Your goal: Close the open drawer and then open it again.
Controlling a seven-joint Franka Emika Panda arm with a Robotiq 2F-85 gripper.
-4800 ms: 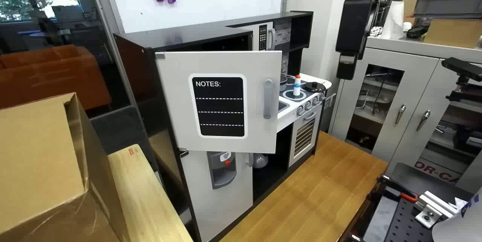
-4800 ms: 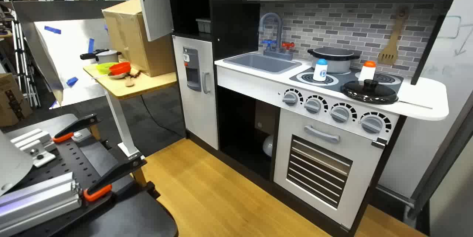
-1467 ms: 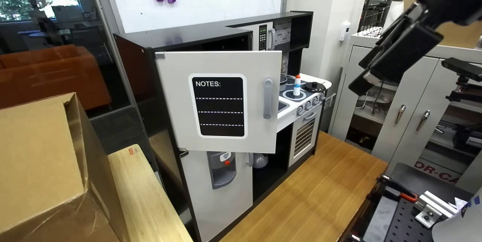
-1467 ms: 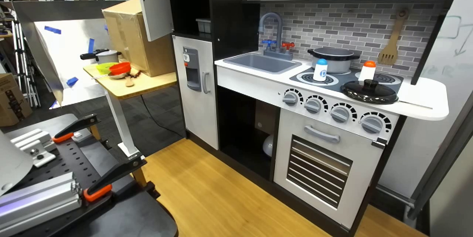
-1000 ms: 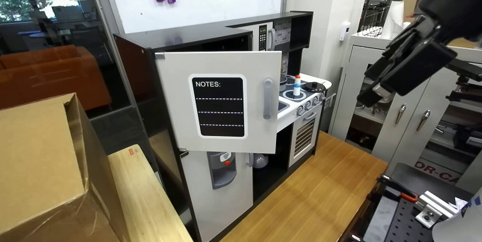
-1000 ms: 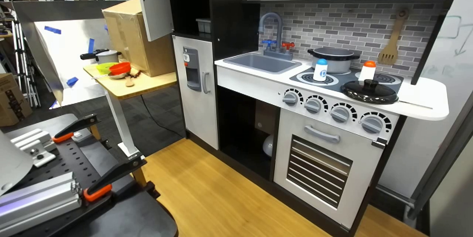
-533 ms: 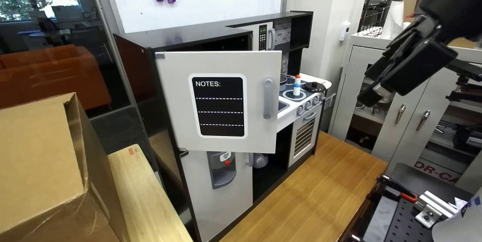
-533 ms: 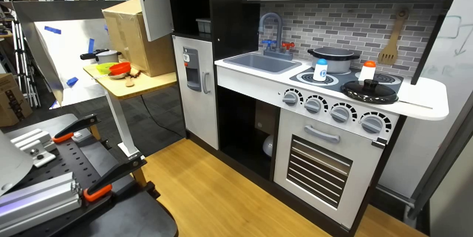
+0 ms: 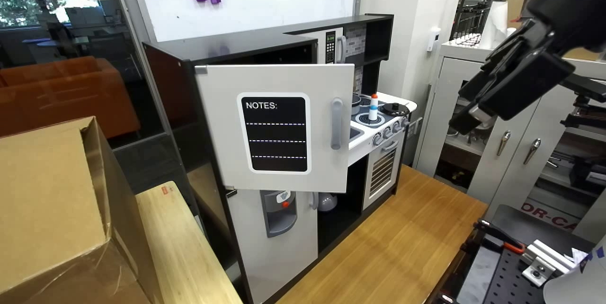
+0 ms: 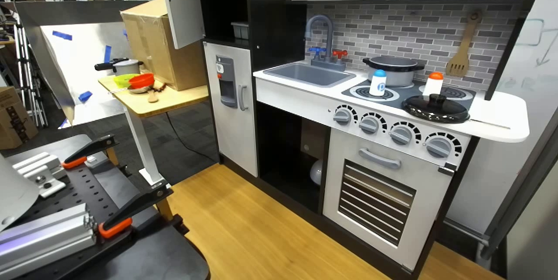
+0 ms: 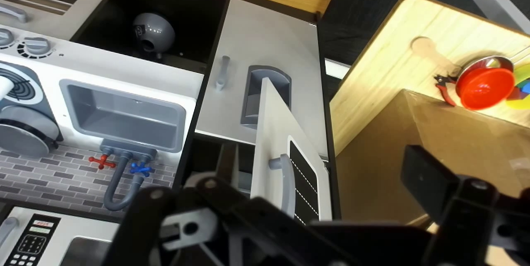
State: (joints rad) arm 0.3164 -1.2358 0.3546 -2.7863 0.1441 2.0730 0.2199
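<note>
Going left to right, the door (image 9: 274,128) is standing open beyond the left end of the counter (image 10: 501,109), hinging on a tall black cabinet (image 10: 272,22), its grey handle (image 9: 336,123) pointing outward. Farther right in an exterior view, the gripper (image 11: 325,164) is hanging well apart from it, its fingers (image 11: 428,172) standing wide apart and holding nothing; the wrist view is showing the handle between them by line of sight only. An open door is fitting the start and the finish alike, so the pictures are not settling progress; I am judging that 2 steps, closing and then reopening, are remaining.

For moving room, leftmost, a cardboard box (image 10: 150,46) is standing on the door's outer side; the gap between them is not showing clearly, so reaching in there or swinging too far open could be risking a bump. Next, the door's free edge is jutting forward of the counter's front edge, so closing is probably calling for a reach around it. Inside the cabinet a grey bin (image 10: 240,30) is sitting, and how near the opening it is reaching I am not able to tell. Farther right, the counter's front left corner is meeting the cabinet, and a faucet (image 10: 328,51) is rising near the back left corner.
</note>
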